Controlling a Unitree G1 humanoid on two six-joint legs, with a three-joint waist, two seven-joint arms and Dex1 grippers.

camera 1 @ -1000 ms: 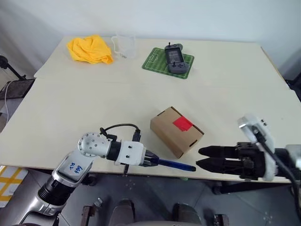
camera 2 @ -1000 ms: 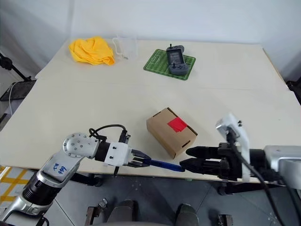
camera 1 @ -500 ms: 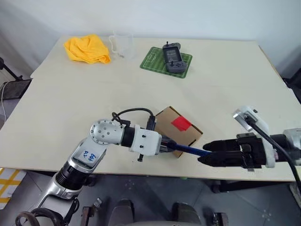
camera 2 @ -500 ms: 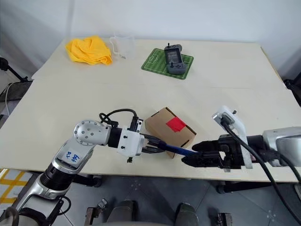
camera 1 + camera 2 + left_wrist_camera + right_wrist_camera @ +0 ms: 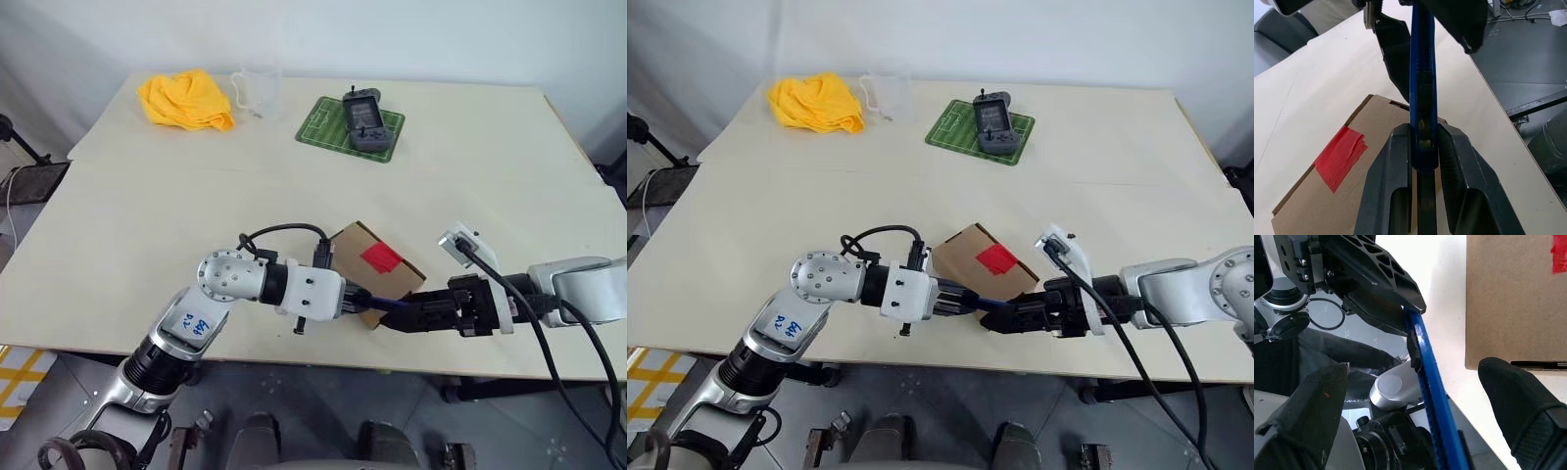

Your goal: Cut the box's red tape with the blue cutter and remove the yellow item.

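The brown box (image 5: 361,249) sits near the table's front edge, with the red tape (image 5: 382,258) on its top face. My left gripper (image 5: 1422,139) is shut on the blue cutter (image 5: 1421,73), which it holds level in front of the box, pointing right. From the right, my right gripper (image 5: 1413,369) stands open, with one finger on each side of the cutter's (image 5: 1432,391) free end; I cannot tell whether they touch it. In the head view both grippers meet just in front of the box's near corner (image 5: 377,315). The yellow item is in plain view.
A yellow cloth (image 5: 186,100) and a clear cup (image 5: 257,93) lie at the back left. A green mat (image 5: 328,125) carries a grey controller (image 5: 364,122) at the back middle. The grippers hang over the table top.
The left gripper carried the cutter right and up to the box's front. The right gripper opened wider and moved left until its fingers flanked the cutter's end.
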